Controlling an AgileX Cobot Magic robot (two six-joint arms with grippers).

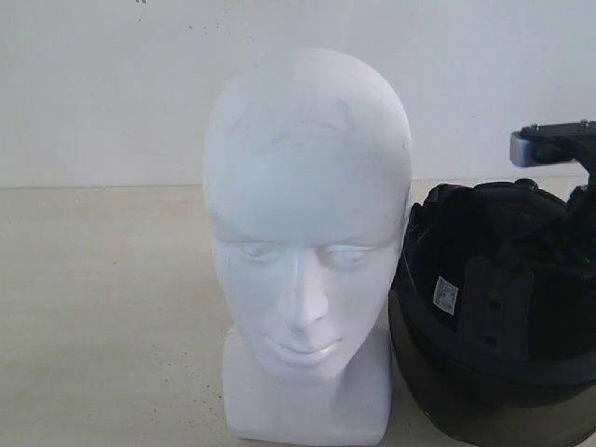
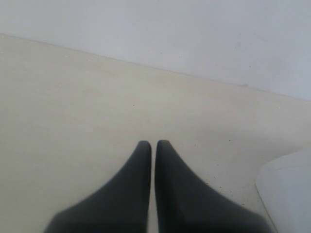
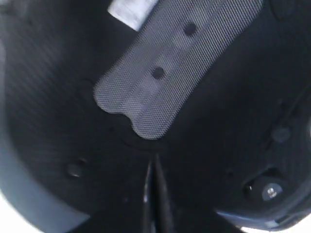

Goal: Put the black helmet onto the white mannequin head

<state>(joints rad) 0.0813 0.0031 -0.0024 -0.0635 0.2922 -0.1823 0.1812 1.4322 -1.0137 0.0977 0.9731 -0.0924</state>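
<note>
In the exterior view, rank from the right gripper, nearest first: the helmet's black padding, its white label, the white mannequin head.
1. Black padding, right side, just under the right gripper.
2. White label, lower inside the black helmet.
3. White mannequin head, centre, beside the helmet.

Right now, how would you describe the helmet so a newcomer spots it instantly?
Start at the white mannequin head standing in the middle of the exterior view; the black helmet lies right beside it, on the right. It is the only dark thing on the pale table, tipped so its padded inside, a small white label and its smoky visor show.
</note>
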